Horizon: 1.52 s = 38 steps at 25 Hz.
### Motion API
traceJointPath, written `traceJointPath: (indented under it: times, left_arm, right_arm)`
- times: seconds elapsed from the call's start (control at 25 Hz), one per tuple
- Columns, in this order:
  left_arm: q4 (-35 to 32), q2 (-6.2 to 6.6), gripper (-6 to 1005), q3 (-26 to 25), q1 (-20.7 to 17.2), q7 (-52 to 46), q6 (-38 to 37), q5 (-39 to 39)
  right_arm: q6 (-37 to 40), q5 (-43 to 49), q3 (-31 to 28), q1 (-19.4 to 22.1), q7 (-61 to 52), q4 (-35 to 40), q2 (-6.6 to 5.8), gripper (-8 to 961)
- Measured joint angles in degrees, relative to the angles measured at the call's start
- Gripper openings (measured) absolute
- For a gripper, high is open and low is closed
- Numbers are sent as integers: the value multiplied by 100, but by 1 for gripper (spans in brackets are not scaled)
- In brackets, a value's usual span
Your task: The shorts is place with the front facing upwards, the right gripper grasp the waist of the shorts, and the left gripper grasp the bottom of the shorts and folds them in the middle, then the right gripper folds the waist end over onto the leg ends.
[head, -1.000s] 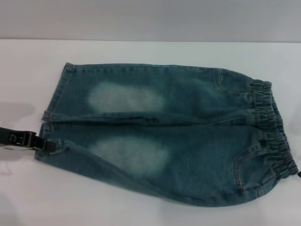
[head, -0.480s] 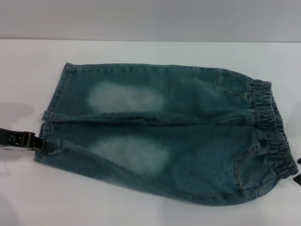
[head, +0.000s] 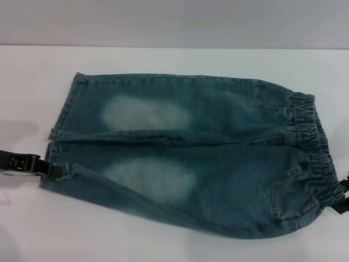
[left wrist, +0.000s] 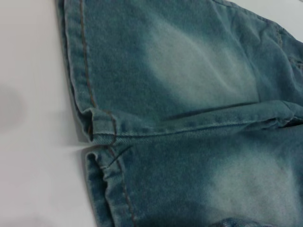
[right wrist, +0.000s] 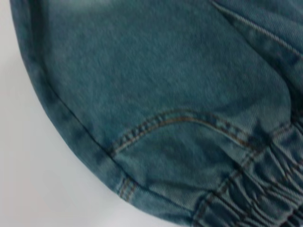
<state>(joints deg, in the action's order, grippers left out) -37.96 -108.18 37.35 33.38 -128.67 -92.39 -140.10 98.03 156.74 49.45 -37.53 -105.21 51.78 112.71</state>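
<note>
Blue denim shorts (head: 191, 158) lie flat on the white table (head: 163, 245), front up. The crinkled elastic waist (head: 313, 153) is at the right and the leg ends (head: 60, 125) at the left. My left gripper (head: 57, 169) reaches in from the left edge, its tip on the near leg's hem. Only a dark tip of my right gripper (head: 343, 199) shows at the right edge, against the near end of the waist. The left wrist view shows the two stitched hems (left wrist: 102, 127) meeting at the leg ends. In the right wrist view are the waistband (right wrist: 255, 194) and a pocket seam (right wrist: 180, 120).
White table surface (head: 32, 82) surrounds the shorts on all sides. A grey wall (head: 174, 22) runs along the table's far edge.
The right gripper's tip has come in at the right edge, moving down against the near end of the waistband. The left gripper and the shorts have hardly moved.
</note>
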Motion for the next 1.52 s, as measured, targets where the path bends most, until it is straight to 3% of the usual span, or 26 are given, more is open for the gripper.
traceJointPath:
  times: [0.4, 0.68, 1.12, 1.32, 1.52]
  left_arm:
    - [4, -7, 33, 0, -28, 48, -1, 0]
    - [10, 19, 33, -50, -53, 71, -15, 15]
    - [-9, 51, 32, -72, -6, 32, -21, 47]
    - [-23, 61, 32, -73, 83, 12, -69, 56]
    - [-29, 75, 33, -406, 203, 39, -189, 81]
  right_arm:
    - [117, -352, -24, -6, 154, -45, 19, 552]
    - [411, -375, 26, -9, 218, -16, -61, 505]
    - [346, -360, 9, 48, 223, -1, -83, 88]
    - [333, -458, -247, 116, 361, -24, -91, 49]
    - [424, -896, -1205, 260, 583, -271, -268, 11]
